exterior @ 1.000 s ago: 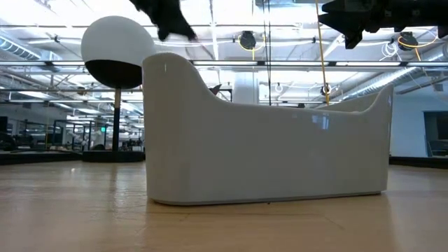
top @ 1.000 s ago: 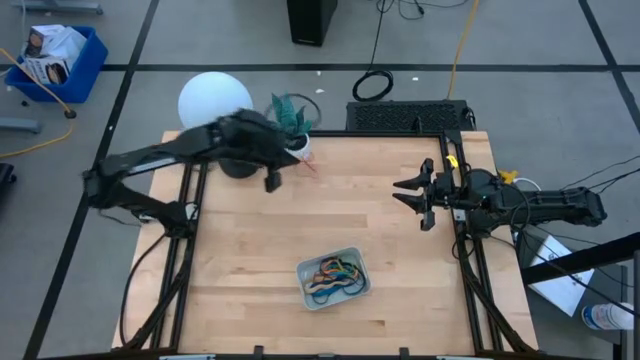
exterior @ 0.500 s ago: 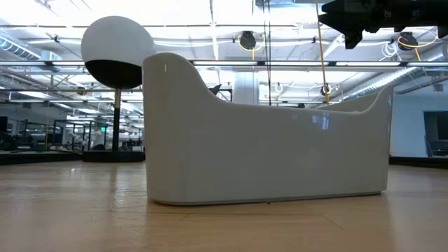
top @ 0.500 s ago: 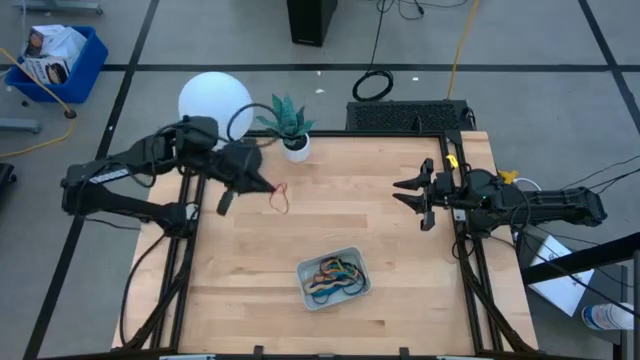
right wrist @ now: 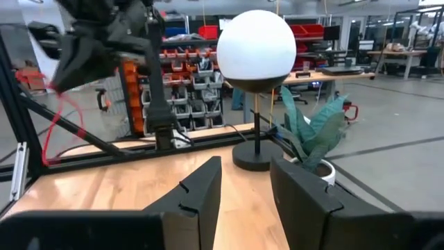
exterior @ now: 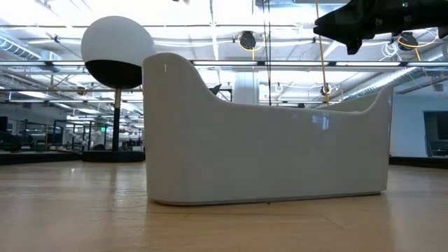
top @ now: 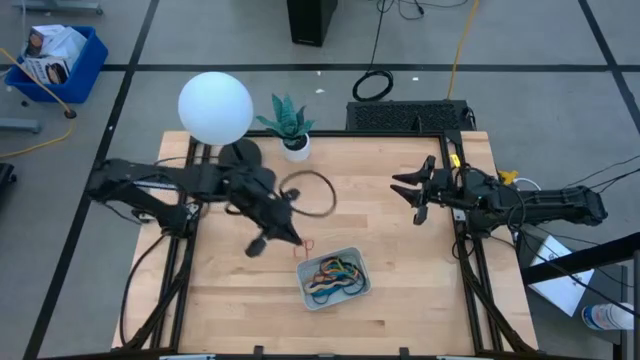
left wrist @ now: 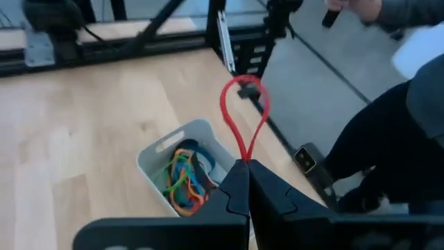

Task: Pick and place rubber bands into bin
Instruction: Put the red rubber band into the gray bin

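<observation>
My left gripper (top: 296,238) hovers just left of the bin's far left corner, shut on a red rubber band (left wrist: 243,111). The bin (top: 352,258), a pale grey-blue tray, lies near the table's middle toward the near edge. It holds several rubber bands (top: 334,272) in blue, orange, green and black. The low view shows its wall (exterior: 266,147) close up. My right gripper (top: 414,196) hangs open and empty over the table's right side. From the right wrist view the red rubber band (right wrist: 52,132) dangles below my left gripper. My left gripper pinches one end of the red rubber band (left wrist: 244,157) between its two shut fingertips. The fingers slant down from the table's left toward the bin. The rest of the loop reaches out past the fingertips, slack and lifted clear of the table.
A white globe lamp (top: 214,107) and a small potted plant (top: 290,122) stand at the far left edge. A black cable loop (top: 308,192) rides on my left arm. Bare wood lies between the bin and my right gripper. A person's dark sleeve (left wrist: 388,139) shows beyond the table.
My left gripper has swung from the far left corner by the plant toward the near edge and the bin, staying shut. It carries the red rubber band clear of the table. My right gripper has kept its place and stays open.
</observation>
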Available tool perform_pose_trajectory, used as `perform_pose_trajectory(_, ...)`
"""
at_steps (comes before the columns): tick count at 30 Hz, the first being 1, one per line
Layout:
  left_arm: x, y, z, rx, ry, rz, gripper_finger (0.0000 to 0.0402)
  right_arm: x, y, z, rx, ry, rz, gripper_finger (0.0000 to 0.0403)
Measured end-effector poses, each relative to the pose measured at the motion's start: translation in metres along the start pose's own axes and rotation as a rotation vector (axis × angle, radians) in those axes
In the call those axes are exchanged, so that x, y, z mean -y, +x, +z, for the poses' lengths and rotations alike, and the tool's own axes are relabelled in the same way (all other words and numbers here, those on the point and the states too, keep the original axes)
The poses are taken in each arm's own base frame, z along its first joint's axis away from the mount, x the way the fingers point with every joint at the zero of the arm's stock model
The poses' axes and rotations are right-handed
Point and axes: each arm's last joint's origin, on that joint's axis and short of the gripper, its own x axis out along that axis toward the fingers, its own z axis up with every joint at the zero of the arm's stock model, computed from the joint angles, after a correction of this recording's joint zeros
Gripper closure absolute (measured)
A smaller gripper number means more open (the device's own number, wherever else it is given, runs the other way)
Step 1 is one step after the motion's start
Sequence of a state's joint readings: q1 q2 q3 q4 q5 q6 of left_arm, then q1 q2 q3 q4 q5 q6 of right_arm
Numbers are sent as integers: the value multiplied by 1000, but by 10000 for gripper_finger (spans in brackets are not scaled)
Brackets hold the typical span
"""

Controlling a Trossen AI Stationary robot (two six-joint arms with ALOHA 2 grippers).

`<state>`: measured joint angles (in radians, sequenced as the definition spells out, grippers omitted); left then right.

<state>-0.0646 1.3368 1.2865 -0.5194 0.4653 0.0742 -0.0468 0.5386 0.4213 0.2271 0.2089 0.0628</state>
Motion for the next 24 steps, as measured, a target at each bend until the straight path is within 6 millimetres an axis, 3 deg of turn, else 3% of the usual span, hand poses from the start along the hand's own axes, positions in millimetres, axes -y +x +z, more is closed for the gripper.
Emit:
perform_pose_trajectory(12,-12,99,-42,-288,-33,-31,400,-1,6,-6,-44,13,-3,285)
perform_pose_trajectory(18,-18,135,-67,-408,-66,-20,400,-2,11,-10,-76,37,-6,284)
perform_pose_trajectory(24,-26,158,-88,-493,-112,-14,398,-2,16,-15,-110,72,-11,283)
